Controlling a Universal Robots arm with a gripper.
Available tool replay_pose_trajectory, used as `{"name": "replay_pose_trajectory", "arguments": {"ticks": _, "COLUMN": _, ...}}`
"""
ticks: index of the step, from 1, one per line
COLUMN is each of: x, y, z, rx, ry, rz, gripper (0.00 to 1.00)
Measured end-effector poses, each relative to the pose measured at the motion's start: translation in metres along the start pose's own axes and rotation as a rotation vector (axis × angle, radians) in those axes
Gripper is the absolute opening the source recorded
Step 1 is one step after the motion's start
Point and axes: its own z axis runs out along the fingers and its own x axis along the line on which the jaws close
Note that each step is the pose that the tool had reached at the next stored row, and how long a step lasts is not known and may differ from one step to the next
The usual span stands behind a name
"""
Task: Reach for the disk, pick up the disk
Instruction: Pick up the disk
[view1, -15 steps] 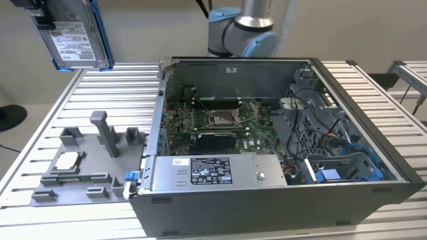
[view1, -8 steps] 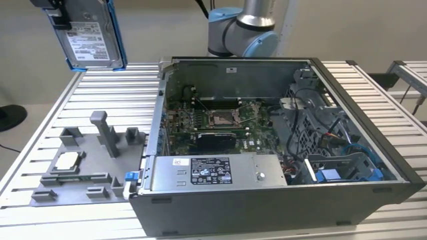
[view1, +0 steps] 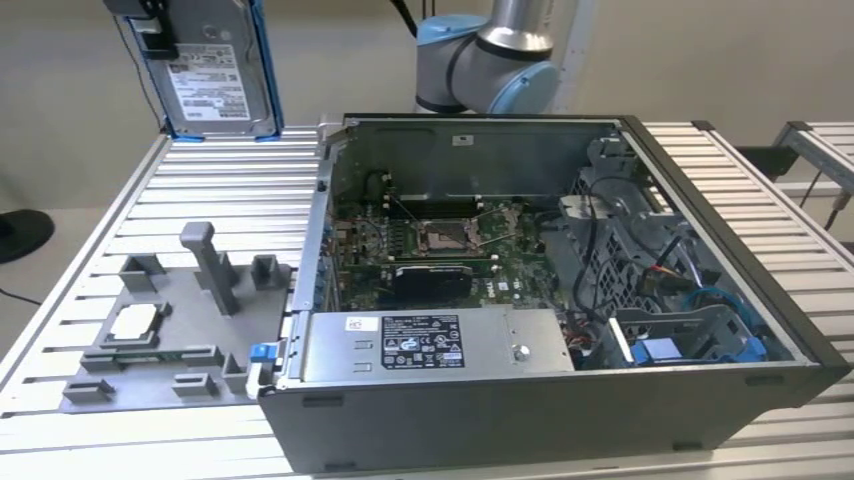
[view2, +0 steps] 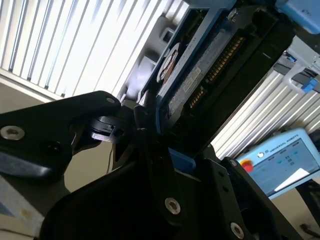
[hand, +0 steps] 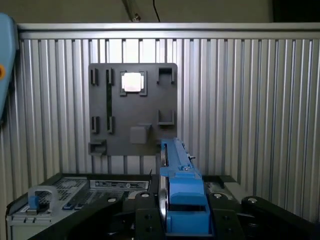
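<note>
Silver-grey disk (view1: 214, 70) w/ blue rails hangs upright at upper left of the exterior view. The black gripper (view1: 150, 30) pinches it well above the slatted aluminium table (view1: 214, 180). Arm's blue-grey joint (view1: 487, 60) sits top centre, behind the open PC case (view1: 534, 410). Grey fixture plate (view1: 160, 330) w/ chip (view1: 134, 322) lies lower left.

Second wrist view: claw clamped on the disk (view2: 200, 75), teach pendant (view2: 285, 160) beyond.

First wrist view: disk (hand: 182, 195) edge-on between the black links, fixture plate (hand: 132, 107) on the table past it.
</note>
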Motion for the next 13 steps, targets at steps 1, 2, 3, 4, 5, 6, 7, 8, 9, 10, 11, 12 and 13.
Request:
{"name": "replay_pose_trajectory", "arguments": {"ticks": 1, "x": -0.0001, "y": -0.0039, "z": 0.0000, "rx": -0.0001, "ry": 0.0000, "rz": 0.000, "gripper": 0.00}}
{"name": "replay_pose_trajectory", "arguments": {"ticks": 2, "x": -0.0001, "y": -0.0080, "z": 0.0000, "rx": -0.0001, "ry": 0.0000, "rz": 0.000, "gripper": 0.00}}
{"name": "replay_pose_trajectory", "arguments": {"ticks": 3, "x": -0.0002, "y": -0.0117, "z": 0.0000, "rx": -0.0001, "ry": 0.0000, "rz": 0.000, "gripper": 0.00}}
{"name": "replay_pose_trajectory", "arguments": {"ticks": 4, "x": -0.0003, "y": -0.0157, "z": 0.0000, "rx": -0.0001, "ry": 0.0000, "rz": 0.000, "gripper": 0.00}}
{"name": "replay_pose_trajectory", "arguments": {"ticks": 5, "x": -0.0004, "y": -0.0196, "z": 0.0000, "rx": -0.0001, "ry": 0.0000, "rz": 0.000, "gripper": 0.00}}
{"name": "replay_pose_trajectory", "arguments": {"ticks": 6, "x": -0.0004, "y": -0.0235, "z": 0.0000, "rx": -0.0001, "ry": 0.0000, "rz": 0.000, "gripper": 0.00}}
{"name": "replay_pose_trajectory", "arguments": {"ticks": 7, "x": -0.0005, "y": -0.0274, "z": 0.0000, "rx": -0.0002, "ry": 0.0000, "rz": 0.000, "gripper": 0.00}}
{"name": "replay_pose_trajectory", "arguments": {"ticks": 8, "x": -0.0005, "y": -0.0313, "z": 0.0000, "rx": -0.0002, "ry": 0.0000, "rz": 0.000, "gripper": 0.00}}
{"name": "replay_pose_trajectory", "arguments": {"ticks": 9, "x": -0.0006, "y": -0.0352, "z": 0.0000, "rx": -0.0001, "ry": 0.0000, "rz": 0.000, "gripper": 0.00}}
{"name": "replay_pose_trajectory", "arguments": {"ticks": 10, "x": -0.0007, "y": -0.0390, "z": 0.0000, "rx": -0.0002, "ry": 0.0000, "rz": 0.000, "gripper": 0.00}}
{"name": "replay_pose_trajectory", "arguments": {"ticks": 11, "x": -0.0008, "y": -0.0429, "z": 0.0000, "rx": -0.0002, "ry": 0.0000, "rz": 0.000, "gripper": 0.00}}
{"name": "replay_pose_trajectory", "arguments": {"ticks": 12, "x": -0.0009, "y": -0.0467, "z": 0.0000, "rx": -0.0002, "ry": 0.0000, "rz": 0.000, "gripper": 0.00}}
{"name": "replay_pose_trajectory", "arguments": {"ticks": 13, "x": -0.0009, "y": -0.0504, "z": 0.0000, "rx": -0.0002, "ry": 0.0000, "rz": 0.000, "gripper": 0.00}}
